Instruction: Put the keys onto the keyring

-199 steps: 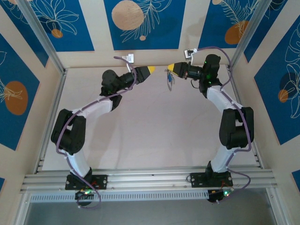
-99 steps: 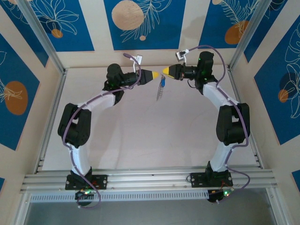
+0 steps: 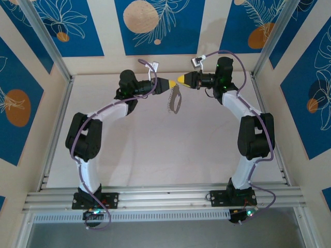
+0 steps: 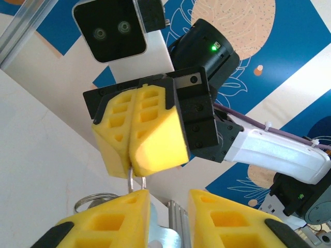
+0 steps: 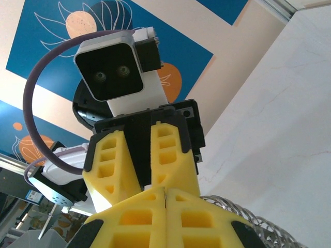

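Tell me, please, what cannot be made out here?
- Top view: the keys are too small to separate from the keyring.
- Left wrist view: the bottom edge cuts off the left end effector's grip.
- Right wrist view: the bottom edge cuts off a coiled metal piece.

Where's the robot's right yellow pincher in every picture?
Top external: right gripper near the top middle, pointing left, keyring dangling below.
Left wrist: centre, fingers shut on the keyring's thin wire, under a white camera box.
Right wrist: bottom edge, fingers pressed together.
Shared landmark: the left gripper facing it, at the bottom of the left wrist view and above it in the right wrist view.
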Motion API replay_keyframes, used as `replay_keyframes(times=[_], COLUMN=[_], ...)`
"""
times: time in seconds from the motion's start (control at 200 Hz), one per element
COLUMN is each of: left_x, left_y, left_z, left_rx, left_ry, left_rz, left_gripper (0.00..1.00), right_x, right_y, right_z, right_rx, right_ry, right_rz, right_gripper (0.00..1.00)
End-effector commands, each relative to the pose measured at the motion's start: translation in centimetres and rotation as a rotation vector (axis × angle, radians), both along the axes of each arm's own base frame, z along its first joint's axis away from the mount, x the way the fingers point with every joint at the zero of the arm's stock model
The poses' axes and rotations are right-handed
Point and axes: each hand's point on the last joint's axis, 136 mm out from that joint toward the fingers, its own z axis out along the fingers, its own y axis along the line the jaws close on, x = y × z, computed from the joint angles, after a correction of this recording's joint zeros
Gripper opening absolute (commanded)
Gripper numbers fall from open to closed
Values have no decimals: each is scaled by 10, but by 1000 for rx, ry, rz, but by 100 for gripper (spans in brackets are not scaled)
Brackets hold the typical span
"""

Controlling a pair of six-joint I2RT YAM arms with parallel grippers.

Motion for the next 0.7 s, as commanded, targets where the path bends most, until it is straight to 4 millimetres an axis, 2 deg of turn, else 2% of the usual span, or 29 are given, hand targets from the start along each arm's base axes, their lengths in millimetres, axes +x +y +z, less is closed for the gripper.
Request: replay_keyframes(times=[0.0, 0.165, 0.355, 0.695], left_x=[5, 9, 11, 18], left_y=[2, 2, 12, 17], left_z=[5, 0, 7, 8], left_rx=[-10, 3, 4, 18], left_ry=[-46, -51, -78, -85], left_rz=[-13, 8, 59, 103], left_gripper=[25, 25, 25, 24], right_x=[-5, -6, -4, -7], right_y=[4, 3, -4, -2], right_z=[9, 9, 8, 11], right_rx=[6, 5, 4, 10], right_ry=[-45, -48, -48, -59], right_rz=[37, 34, -8, -9], right_gripper=[0, 0, 0, 0])
